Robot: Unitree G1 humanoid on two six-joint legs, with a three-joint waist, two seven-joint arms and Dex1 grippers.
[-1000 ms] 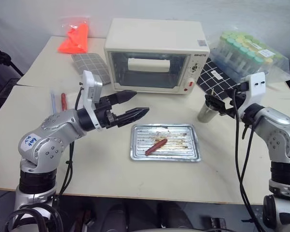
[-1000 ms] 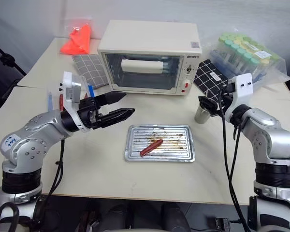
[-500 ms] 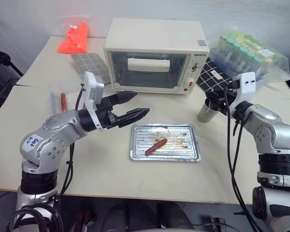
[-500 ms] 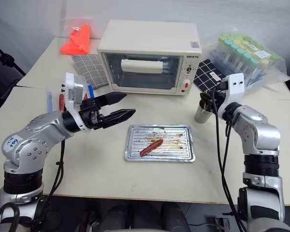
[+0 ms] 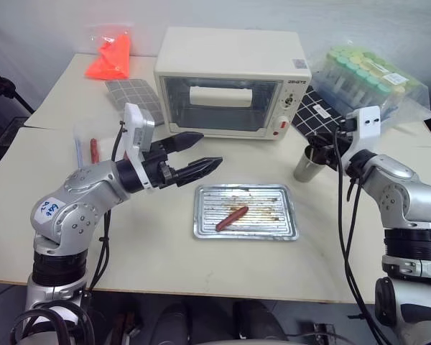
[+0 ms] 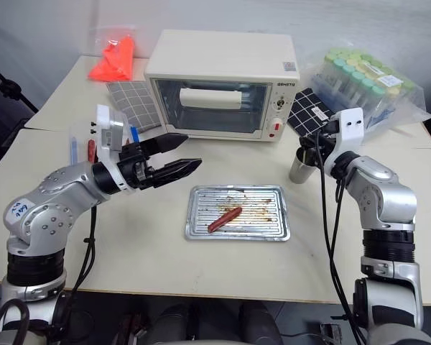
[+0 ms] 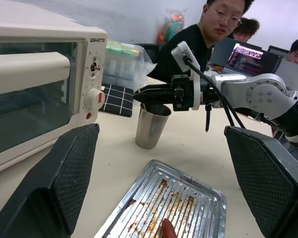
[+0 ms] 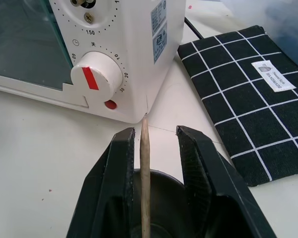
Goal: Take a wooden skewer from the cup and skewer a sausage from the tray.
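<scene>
The right gripper [image 8: 154, 144] is positioned directly over the mouth of the cup [image 5: 308, 164], which stands upright on the table [image 5: 151, 251] at the right, near the right front corner of the toaster oven [image 5: 230, 83]. The wooden skewer [image 8: 144, 168] rises out of the cup between the two black fingers [image 8: 116, 163]; the fingers are narrowed around it with a small gap visible on each side, so contact cannot be confirmed and whether the skewer is gripped cannot be told.

The left gripper [image 5: 201, 152] is released, its fingers spread wide, and is held in the air to the left of the tray [image 5: 246, 211], above the table.

The tray lies at the centre of the table, near side of the oven. The sausage [image 5: 232, 218] lies at an angle on the ridged base, towards the tray's near left part.

A black checked cloth [image 8: 248, 89] lies flat on the table just beyond the cup, on its right
</scene>
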